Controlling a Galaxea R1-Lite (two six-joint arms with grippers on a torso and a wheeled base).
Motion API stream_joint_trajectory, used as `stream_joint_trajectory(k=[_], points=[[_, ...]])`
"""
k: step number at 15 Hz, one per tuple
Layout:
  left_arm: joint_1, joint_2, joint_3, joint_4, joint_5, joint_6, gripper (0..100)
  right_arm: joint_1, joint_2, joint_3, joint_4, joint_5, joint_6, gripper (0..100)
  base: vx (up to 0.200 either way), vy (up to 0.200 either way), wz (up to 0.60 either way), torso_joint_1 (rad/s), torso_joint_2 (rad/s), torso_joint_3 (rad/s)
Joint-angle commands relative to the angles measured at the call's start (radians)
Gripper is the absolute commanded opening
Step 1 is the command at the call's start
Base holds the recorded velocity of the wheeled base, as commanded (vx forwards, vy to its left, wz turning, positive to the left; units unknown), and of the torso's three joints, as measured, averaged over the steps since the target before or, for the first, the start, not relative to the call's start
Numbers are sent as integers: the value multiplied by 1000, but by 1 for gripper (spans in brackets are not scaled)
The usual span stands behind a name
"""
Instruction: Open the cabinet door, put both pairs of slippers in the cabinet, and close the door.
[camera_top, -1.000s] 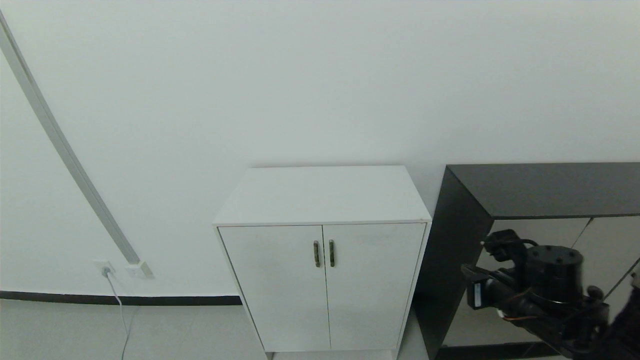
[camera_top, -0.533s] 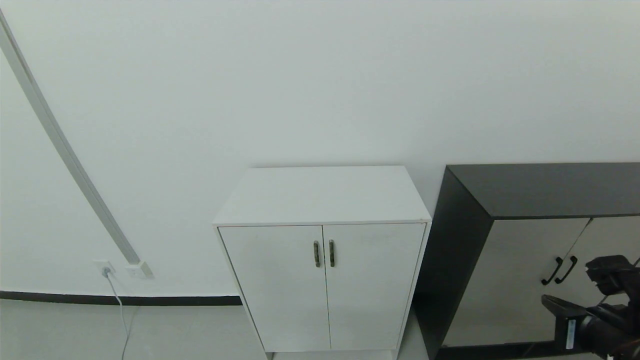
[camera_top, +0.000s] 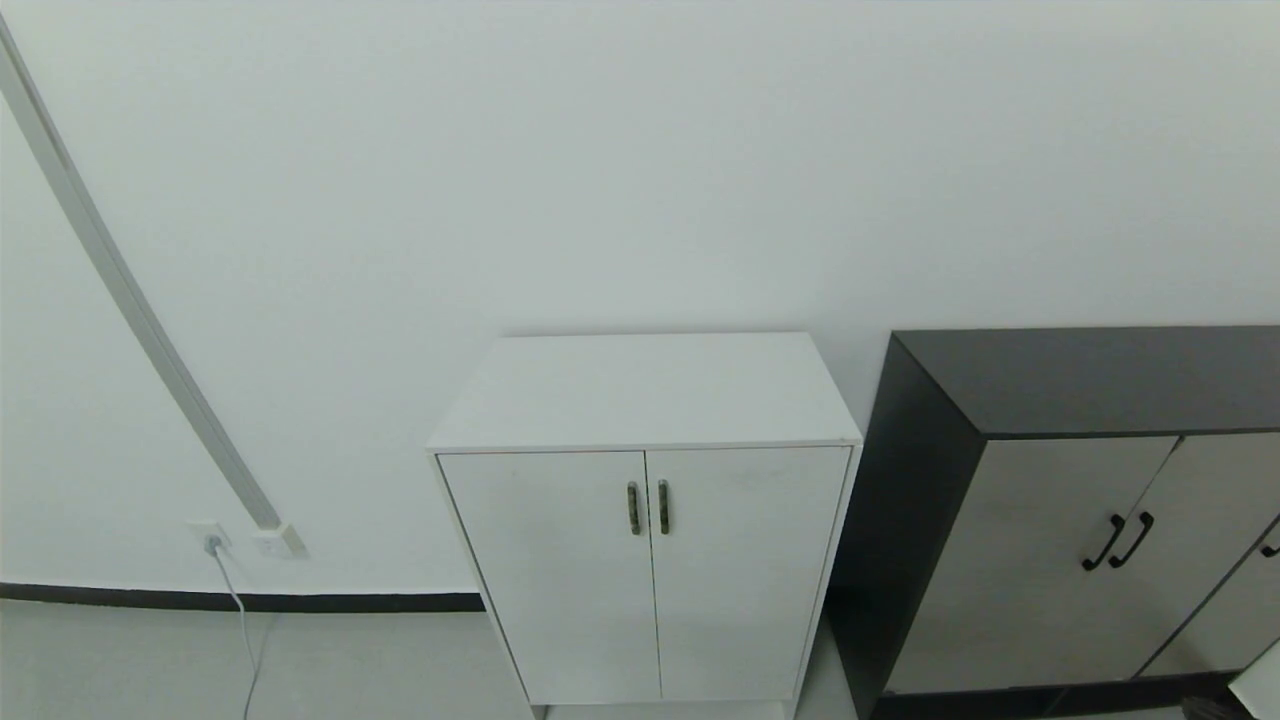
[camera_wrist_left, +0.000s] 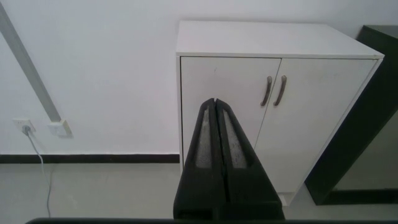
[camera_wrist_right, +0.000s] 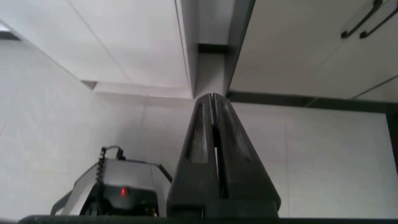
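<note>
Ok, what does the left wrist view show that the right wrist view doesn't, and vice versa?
Left wrist view adds: the flat top of the white two-door cabinet, its paired vertical metal handles, the white wall socket with grey cable, and the left gripper, jaws shut. Right wrist view adds: the black curved handles of the dark cabinet and the right gripper, jaws shut. Shared: the white cabinet's shut doors, the dark cabinet's side.

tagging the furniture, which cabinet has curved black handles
The black-framed cabinet on the robot's right; the white cabinet beside it has straight, upright bar handles.
</note>
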Motion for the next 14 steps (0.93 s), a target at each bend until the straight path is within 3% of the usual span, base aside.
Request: stream_joint_trajectory(k=[1,7,14], points=[[1,1,0,0,1,-1,0,1,-208,0,163,53,-4,0,0,0,0,0,0,0],[1,1,0,0,1,-1,0,16,-329,0,361,83,-4,0,0,0,0,0,0,0],[1,1,0,0,1,-1,0,33,-383,0,415,85,-7,0,0,0,0,0,0,0]])
